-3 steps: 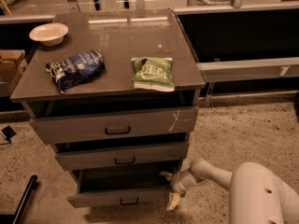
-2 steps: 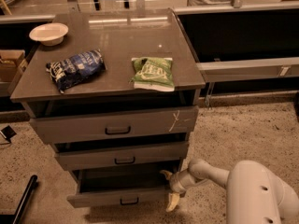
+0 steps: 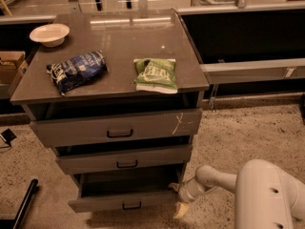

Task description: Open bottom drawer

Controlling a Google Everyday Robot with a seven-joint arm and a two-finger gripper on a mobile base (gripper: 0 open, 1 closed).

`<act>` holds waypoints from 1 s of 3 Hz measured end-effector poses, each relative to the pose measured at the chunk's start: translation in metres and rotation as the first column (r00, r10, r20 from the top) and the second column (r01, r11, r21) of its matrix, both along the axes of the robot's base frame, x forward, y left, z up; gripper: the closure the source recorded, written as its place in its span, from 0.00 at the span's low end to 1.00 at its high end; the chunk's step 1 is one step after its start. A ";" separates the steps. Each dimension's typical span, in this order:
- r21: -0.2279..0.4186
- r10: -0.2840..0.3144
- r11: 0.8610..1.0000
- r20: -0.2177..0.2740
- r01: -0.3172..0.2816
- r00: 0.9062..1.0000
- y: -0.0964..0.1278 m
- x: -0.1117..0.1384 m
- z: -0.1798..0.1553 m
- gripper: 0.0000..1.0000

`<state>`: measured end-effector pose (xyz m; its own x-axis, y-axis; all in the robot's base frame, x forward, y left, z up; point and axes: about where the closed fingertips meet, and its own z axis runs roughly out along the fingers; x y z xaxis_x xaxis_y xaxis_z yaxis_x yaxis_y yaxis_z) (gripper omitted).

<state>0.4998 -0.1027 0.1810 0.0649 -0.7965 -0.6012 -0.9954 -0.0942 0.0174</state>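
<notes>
Single view, looking down on the front of a grey cabinet (image 3: pixel 43 128).

- Bottom drawer (image 3: pixel 102 203): lowest of the three fronts, near the floor. It stood pulled out, with the inside of its tray showing as a dark strip behind the front. Its small dark handle (image 3: pixel 132 205) sat at the centre of the front with nothing touching it.
- Gripper (image 3: pixel 177 199): low down at the right end of the bottom drawer's front, right against that corner. One pale tip hung down below the level of the front. The gripper was mostly open and closing, but I could not tell whether it was grasping the drawer's edge; contact with the corner looked likely but could not be confirmed.
- Arm (image 3: pixel 214 178): pale and tubular. It came in from the lower right, from the rounded white robot body (image 3: pixel 267 194), and ran leftward and down to the gripper.
- Middle drawer (image 3: pixel 95 162): slightly out, with a dark gap above it and a handle like the bottom one's.
- Top drawer (image 3: pixel 76 130): widest front, also slightly out, with a white scratch (image 3: pixel 177 123) near its right end.
- Worktop (image 3: pixel 124 37): a white bowl (image 3: pixel 49 34) at the back left; a blue bag (image 3: pixel 76 70) front left, lying flat; a green bag (image 3: pixel 155 74) front right, lying flat with its lower edge at the front rim. The two bags lay apart.
- Floor (image 3: pixel 248 132): speckled. A cardboard box (image 3: pixel 9 66) stood left of the cabinet.
</notes>
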 end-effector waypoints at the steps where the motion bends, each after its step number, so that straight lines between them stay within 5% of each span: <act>1: -0.014 0.027 1.000 -0.019 -0.027 0.999 -0.011 -0.024 0.004 0.44; 3: 0.080 0.147 0.986 0.000 -0.146 0.989 -0.014 -0.059 0.026 0.44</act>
<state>0.4413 -0.1169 0.2067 0.1739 -0.7281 -0.6630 -0.9706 -0.2405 0.0094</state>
